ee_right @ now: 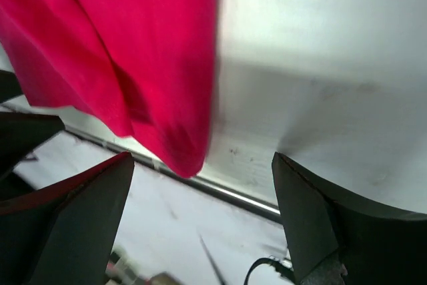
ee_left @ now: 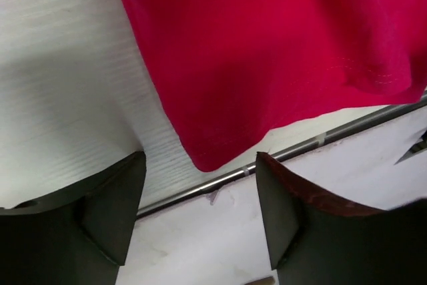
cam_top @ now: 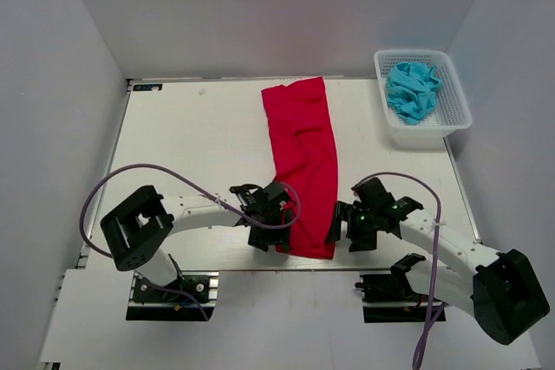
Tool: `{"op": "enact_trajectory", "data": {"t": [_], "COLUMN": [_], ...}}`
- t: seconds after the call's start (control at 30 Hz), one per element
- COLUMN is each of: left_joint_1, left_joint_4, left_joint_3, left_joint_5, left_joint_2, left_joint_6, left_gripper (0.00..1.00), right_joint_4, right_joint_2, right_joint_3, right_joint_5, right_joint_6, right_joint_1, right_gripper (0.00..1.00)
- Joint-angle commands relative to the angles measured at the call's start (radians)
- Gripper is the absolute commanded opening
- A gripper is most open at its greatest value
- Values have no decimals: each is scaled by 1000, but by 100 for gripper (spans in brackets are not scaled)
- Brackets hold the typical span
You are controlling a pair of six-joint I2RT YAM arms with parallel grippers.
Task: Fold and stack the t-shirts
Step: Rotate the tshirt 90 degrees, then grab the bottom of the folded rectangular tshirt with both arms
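We see the red t-shirt [cam_top: 303, 149] lying as a long, rumpled strip on the worktop [cam_top: 199, 153], its near hem ending between the two arms. The left pincer [ee_left: 200, 165] stands wide with nothing held, and the shirt's near-left corner sits just ahead of its gap. The right pincer [ee_right: 200, 161] is wider still and empty, with the near-right corner drooping just ahead of and between its jaws. The main risk, in our judgement, is a bad bite. Each corner is only a small tip of cloth right at the metal rail [ee_left: 300, 149] along the worktop edge, so a jaw could close on a single layer, slip off the tip, or catch the rail instead. If one pincer grips and the other misses, the lift would drag the strip askew and undo the fold. We cannot tell how many layers lie at either corner, where the sleeves are tucked, or whether any jaw touches cloth. From above, the left pincer covers its corner. Far beyond the right pincer, the turquoise t-shirt [cam_top: 412, 91] is bunched in the basket [cam_top: 460, 103], its shape unreadable.
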Motion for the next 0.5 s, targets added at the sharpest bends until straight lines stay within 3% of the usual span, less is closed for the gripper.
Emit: {"op": "enact_trajectory", "data": {"t": [0.0,0.2,0.27,0.37,0.4,0.43,0.47], "left_joint_1": [-22,-32,-32,-42,-42,-42,-51], "left_joint_4": [33,-23,-33,-33,-43,-43,-43], "left_joint_3": [31,90,101,101,101,101,79], "left_joint_5": [-58,-112,-121,-130,-130,-119,-87], "left_joint_2": [32,103,103,103,103,94,94], "left_joint_6": [-14,-23,-23,-43,-43,-43,-43], "left_gripper": [73,50,36,11,2,0,0], "right_joint_4": [61,119,145,128,124,113,98], "right_joint_2": [-22,24,35,63,69,72,72], "right_joint_3": [-54,-91,-97,-100,-103,-105,-102], "right_joint_5": [-104,-126,-145,-142,-137,-131,-111], "right_joint_6": [106,126,134,149,155,161,167], "right_joint_1": [20,58,69,75,76,75,75], "right_gripper": [90,81,66,54,38,29,8]}}
